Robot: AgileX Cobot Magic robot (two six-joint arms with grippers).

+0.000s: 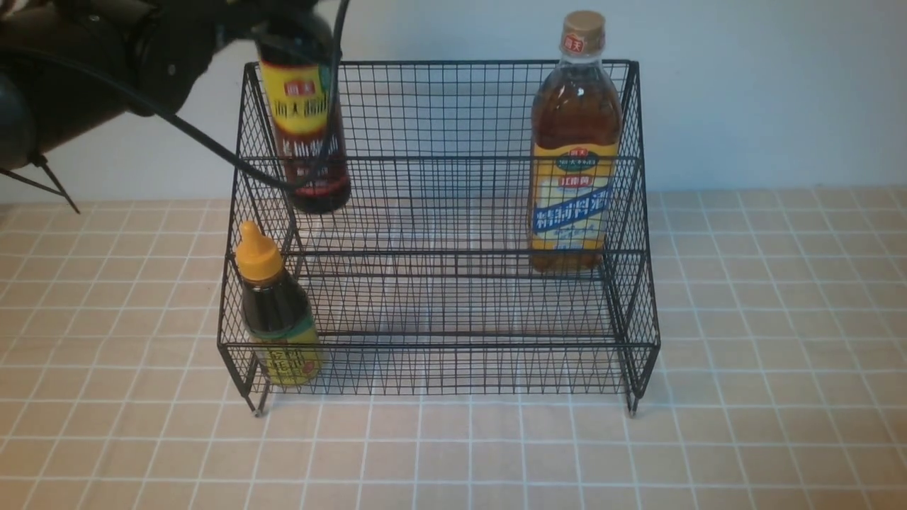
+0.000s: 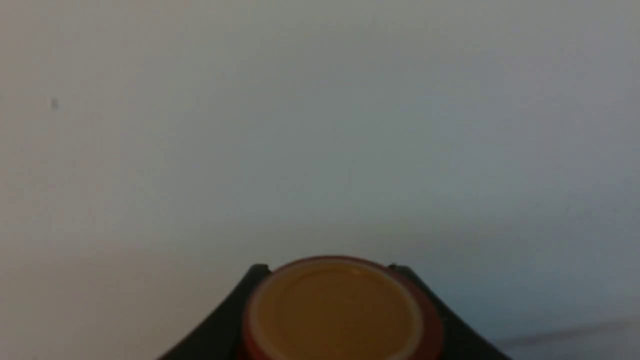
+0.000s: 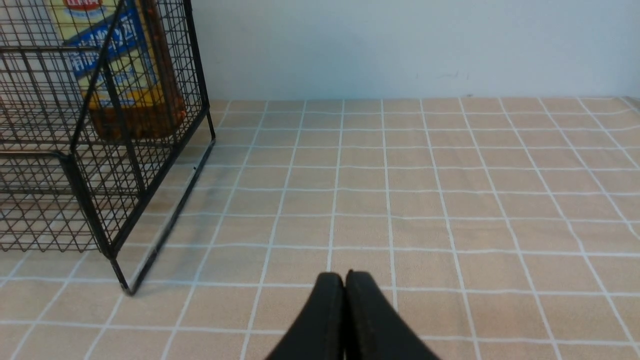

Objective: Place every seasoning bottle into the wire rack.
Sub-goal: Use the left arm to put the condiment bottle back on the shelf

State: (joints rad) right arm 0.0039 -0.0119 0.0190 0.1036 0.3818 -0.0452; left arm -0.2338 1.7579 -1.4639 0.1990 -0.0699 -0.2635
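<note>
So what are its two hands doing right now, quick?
Left gripper: closed on the soy bottle, held up over the rack.
Right gripper: fingers shut, holding nothing.

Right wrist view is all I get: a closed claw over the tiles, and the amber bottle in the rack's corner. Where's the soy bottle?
Observer: The soy bottle hangs from the left claw, gripped at its cap, over the left end of the wire rack's upper tier. Its base is not yet down.
Operator: Is it upright?
Observer: Slightly tilted, with the base leaning toward the rack's middle.
Operator: And the small one?
Observer: The small bottle stands in the lower tier's front left corner.
</note>
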